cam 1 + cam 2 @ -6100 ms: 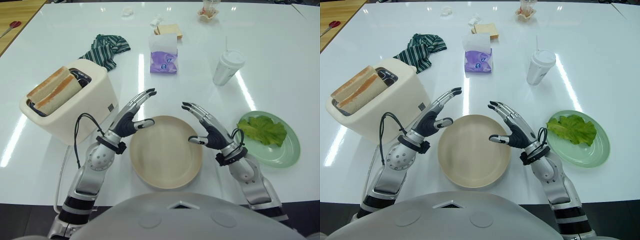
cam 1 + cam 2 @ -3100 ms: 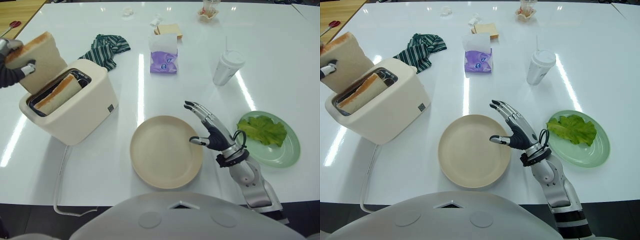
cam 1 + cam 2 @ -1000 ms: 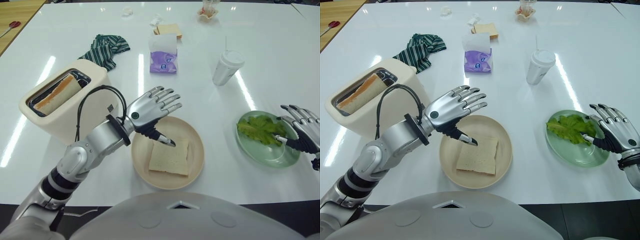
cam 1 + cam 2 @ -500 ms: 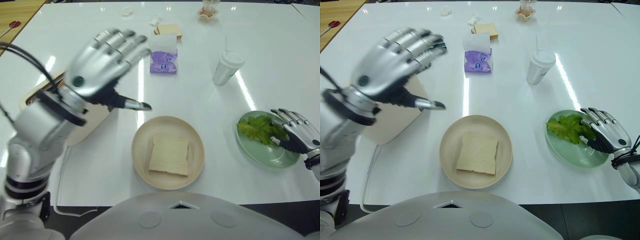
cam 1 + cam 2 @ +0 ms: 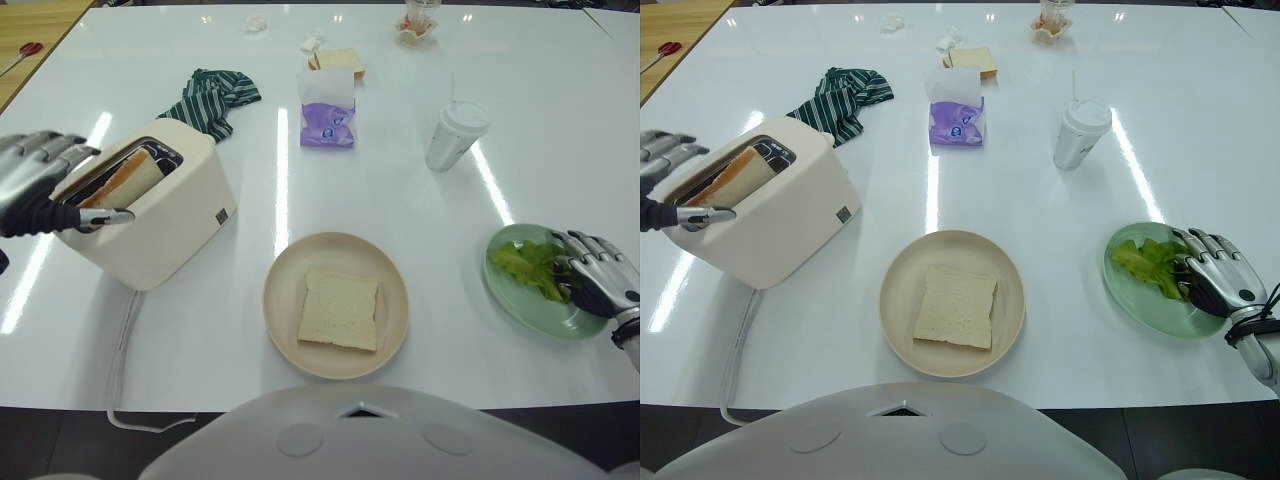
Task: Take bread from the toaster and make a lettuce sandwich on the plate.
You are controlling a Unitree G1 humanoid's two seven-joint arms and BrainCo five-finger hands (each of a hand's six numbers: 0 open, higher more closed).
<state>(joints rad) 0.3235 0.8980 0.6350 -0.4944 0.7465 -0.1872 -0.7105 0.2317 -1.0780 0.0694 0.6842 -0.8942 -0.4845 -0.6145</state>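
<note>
**One slice plated, one in the toaster**

Across the whole frame: glossy white worktop (image 5: 400, 190), streaked with long bright reflections of lights. In the upper left corner: a strip of wooden surface (image 5: 30, 22) beyond the worktop's edge.

Left of centre: cream toaster (image 5: 160, 215), a second slice (image 5: 122, 180) upright in its slot, a white cable (image 5: 118, 340) trailing toward the bottom edge. At the left edge, just beside the toaster's near end: left hand (image 5: 28, 180), fingers loosely spread and holding nothing, thumb pointing across at the toaster's rim.

Lower centre: beige plate (image 5: 283, 300) with a bread slice (image 5: 340, 310) flat on it. At the right edge: green plate (image 5: 535, 318) with lettuce (image 5: 528, 266) bunched on it, and right hand (image 5: 602, 285) on the plate's right side, fingers nearly open and resting on the leaf's right edge.

Farther back: striped cloth (image 5: 215, 98) behind the toaster, purple tissue pack (image 5: 327, 115) at upper centre, lidded cup (image 5: 455, 135) with a straw to its right.
</note>
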